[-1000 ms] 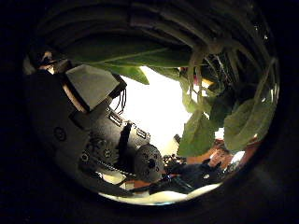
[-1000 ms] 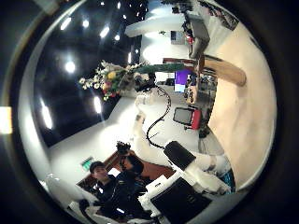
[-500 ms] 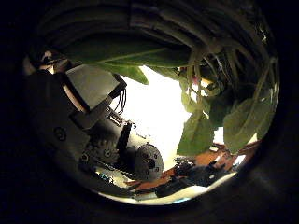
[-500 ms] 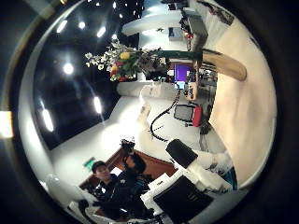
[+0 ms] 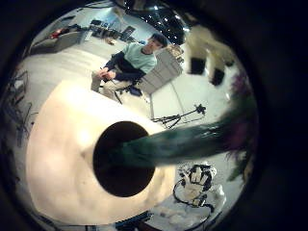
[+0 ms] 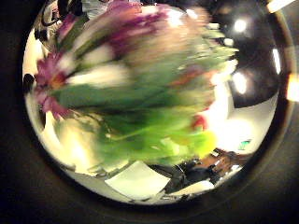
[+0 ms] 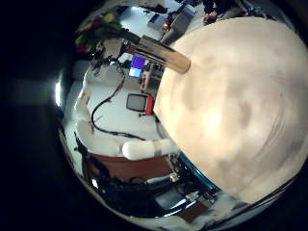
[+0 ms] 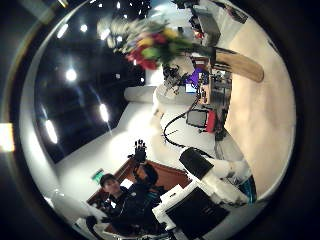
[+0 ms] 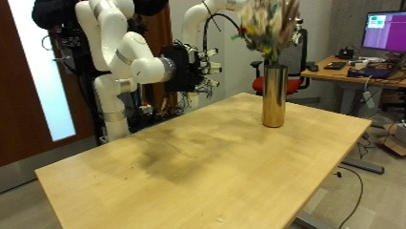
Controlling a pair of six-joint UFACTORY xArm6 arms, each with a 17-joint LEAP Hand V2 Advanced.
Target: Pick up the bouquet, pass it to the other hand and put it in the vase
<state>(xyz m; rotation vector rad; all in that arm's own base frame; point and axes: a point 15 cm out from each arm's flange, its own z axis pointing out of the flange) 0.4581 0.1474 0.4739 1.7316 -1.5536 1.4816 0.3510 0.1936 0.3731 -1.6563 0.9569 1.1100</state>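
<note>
The bouquet (image 9: 267,29) stands with its stems in the tall gold vase (image 9: 273,95) on the far part of the wooden table (image 9: 191,162). My left hand is up by the flowers, hidden behind them in the outside view. Its little finger side palm view looks down on the vase mouth (image 5: 123,159) with green stems (image 5: 183,144) running into it. Flowers (image 6: 140,93) fill the thumb side view, and no curled finger shows there. My right hand (image 9: 187,69) hangs off the table's far edge, holding nothing. Its palm views show the bouquet (image 8: 160,45) and vase (image 7: 164,55) from afar.
A desk with a monitor (image 9: 381,33) stands behind the table near the vase. A brown door (image 9: 19,86) is beyond the table's other end. The tabletop (image 7: 241,96) spreads below my right hand's palm.
The left thumb side view showed gripped stems and a curled finger; now flower heads fill it. Seen from the right palm, the bouquet has moved over to the vase.
</note>
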